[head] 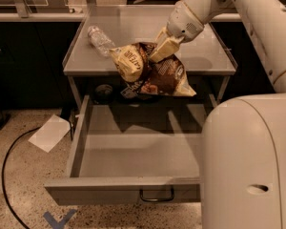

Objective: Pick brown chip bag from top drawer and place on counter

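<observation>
The brown chip bag (155,73) hangs crumpled in the air at the front edge of the counter (148,30), its lower part below the counter's rim. My gripper (160,49) is shut on the bag's top, coming down from the white arm at the upper right. The top drawer (133,149) is pulled wide open below, with nothing in the part that shows. Its dark wire handle (156,194) is on the front panel.
A clear plastic bottle (99,38) lies on the counter's left side. A white sheet of paper (50,132) and a black cable (7,175) lie on the floor at left. The robot's white body (250,166) fills the lower right, covering the drawer's right end.
</observation>
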`<move>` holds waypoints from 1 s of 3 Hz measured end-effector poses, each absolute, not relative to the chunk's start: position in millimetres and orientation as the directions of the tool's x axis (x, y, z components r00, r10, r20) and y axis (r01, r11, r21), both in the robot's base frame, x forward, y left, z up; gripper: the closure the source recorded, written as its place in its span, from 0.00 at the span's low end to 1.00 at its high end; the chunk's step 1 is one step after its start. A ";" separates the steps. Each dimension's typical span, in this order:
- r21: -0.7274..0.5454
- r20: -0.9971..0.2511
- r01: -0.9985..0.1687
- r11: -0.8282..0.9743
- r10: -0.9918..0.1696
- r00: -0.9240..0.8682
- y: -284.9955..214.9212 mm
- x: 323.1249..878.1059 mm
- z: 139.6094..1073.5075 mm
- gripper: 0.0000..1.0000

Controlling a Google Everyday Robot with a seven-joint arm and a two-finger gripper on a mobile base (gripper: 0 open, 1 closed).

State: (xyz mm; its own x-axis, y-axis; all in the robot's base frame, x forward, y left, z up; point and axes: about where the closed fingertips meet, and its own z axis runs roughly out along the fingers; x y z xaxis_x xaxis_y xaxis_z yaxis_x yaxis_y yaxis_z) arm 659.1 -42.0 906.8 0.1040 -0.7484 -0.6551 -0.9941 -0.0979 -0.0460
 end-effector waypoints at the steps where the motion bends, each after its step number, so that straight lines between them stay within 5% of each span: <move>1: -0.146 -0.605 -0.984 -0.099 -0.778 0.168 -42.4 671.1 932.4 1.00; 3: -0.417 -0.386 -0.908 -0.045 -0.896 0.221 -86.4 722.5 979.8 1.00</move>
State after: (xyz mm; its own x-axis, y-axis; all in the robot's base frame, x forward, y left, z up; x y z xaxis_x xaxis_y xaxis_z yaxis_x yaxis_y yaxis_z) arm 722.5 -86.4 979.8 0.2210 -0.8958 -0.3856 -0.9079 -0.0445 -0.4169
